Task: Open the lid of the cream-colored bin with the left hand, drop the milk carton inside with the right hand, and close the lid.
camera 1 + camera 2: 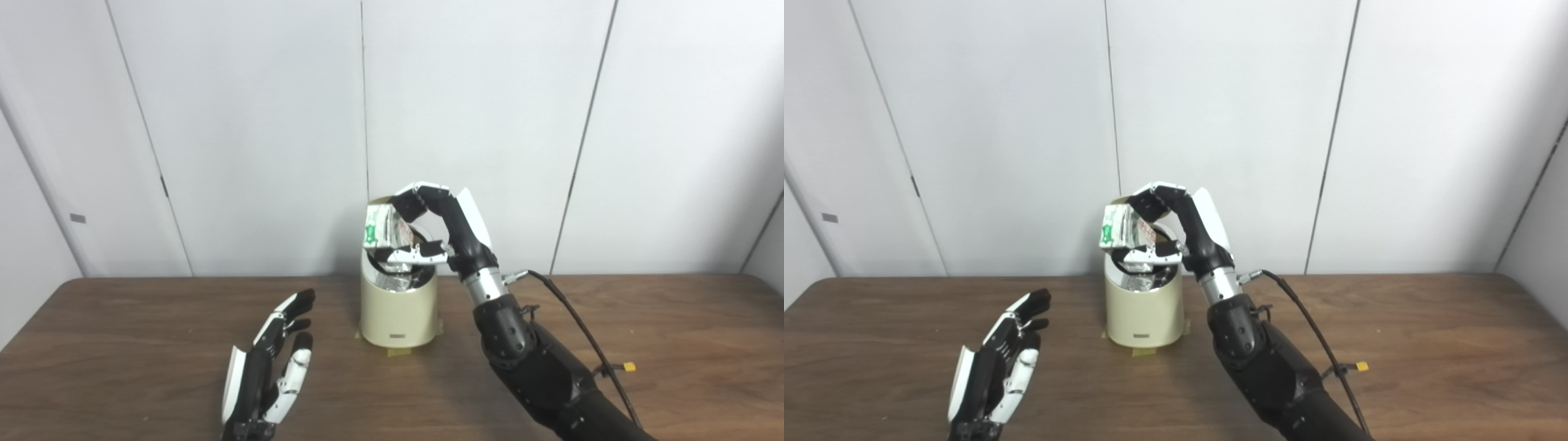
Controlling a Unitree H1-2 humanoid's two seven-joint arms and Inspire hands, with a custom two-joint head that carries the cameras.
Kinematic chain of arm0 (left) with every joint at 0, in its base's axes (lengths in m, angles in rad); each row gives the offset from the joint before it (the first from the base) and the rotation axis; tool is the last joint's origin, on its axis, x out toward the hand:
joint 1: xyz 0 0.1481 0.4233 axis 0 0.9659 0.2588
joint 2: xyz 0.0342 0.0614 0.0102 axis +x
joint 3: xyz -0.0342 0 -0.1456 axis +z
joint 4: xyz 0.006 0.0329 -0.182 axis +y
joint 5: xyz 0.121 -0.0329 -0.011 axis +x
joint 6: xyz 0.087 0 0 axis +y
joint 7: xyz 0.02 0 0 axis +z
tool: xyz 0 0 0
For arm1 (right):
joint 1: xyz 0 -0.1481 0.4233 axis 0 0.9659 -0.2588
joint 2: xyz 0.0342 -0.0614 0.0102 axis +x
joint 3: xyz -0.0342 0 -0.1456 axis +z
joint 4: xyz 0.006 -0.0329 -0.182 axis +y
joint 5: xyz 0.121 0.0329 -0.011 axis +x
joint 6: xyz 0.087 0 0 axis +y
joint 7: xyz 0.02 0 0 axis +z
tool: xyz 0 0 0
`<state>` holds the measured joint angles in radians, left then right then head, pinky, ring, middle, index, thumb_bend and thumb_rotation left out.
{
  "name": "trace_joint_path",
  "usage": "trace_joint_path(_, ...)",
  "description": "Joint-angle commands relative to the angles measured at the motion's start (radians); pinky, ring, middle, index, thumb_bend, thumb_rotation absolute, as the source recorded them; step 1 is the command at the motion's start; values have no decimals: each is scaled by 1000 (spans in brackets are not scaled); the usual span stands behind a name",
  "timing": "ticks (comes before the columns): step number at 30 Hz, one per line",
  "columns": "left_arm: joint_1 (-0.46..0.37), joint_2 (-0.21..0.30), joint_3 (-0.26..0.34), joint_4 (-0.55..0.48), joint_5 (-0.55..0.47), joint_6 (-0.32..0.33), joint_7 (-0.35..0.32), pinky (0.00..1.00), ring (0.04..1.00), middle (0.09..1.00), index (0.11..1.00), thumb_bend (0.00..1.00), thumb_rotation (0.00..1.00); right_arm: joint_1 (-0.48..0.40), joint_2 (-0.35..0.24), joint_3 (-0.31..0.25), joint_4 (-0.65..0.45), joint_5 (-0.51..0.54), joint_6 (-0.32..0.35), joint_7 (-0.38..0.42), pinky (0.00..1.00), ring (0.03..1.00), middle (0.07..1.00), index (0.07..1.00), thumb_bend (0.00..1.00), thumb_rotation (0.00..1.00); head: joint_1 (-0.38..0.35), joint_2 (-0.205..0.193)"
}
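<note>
- White wall panels (257, 122) with thin vertical seams fill the upper two thirds of the frame.
- Below them, a dark brown wooden table (122, 331) spans the bottom third.
- From the lower right, the black right arm rises to centre frame; its black-and-white right hand (429, 223) has fingers and thumb pinched on a small white milk carton with green print (381, 228), tilted just above the bin's mouth.
- At lower left, the left hand (269, 361) hovers over the table, fingers spread, holding nothing.
- At centre stands a cream-colored cylindrical bin (398, 309), its round lid (422, 236) raised behind the carton.
- Yellow tape (398, 351) shows at the bin's base.
</note>
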<state>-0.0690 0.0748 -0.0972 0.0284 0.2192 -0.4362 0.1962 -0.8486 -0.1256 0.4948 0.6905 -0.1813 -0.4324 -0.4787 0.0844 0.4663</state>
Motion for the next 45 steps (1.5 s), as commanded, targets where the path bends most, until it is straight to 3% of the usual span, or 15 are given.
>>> trace_joint_path(1, 115, -18, -25, 63, 21, -33, 13, 758, 838, 846, 832, 320, 699, -66, -15, 13, -17, -15, -38, -54, 461, 481, 491, 466, 515, 0, 7, 1)
trace_joint_path(17, 136, -28, -18, 33, 57, -21, -1, 781, 844, 848, 837, 307, 697, -111, -87, 289, 29, -102, -38, -299, 449, 467, 493, 474, 515, 0, 16, -6)
trace_joint_path(25, 134, -29, -17, 34, 75, -23, 2, 792, 849, 842, 832, 327, 719, -150, -113, 392, 45, -124, -38, -396, 445, 459, 496, 471, 515, 0, 16, -8)
trace_joint_path(35, 131, -28, -20, 44, 99, -29, 13, 792, 849, 840, 826, 343, 759, -180, -113, 446, 83, -124, -38, -454, 434, 460, 501, 469, 515, 0, 18, -19)
trace_joint_path(45, 131, -28, -22, 46, 95, -30, 13, 803, 854, 842, 826, 350, 760, -193, -110, 455, 132, -121, -38, -470, 435, 457, 497, 469, 515, 0, 18, -21)
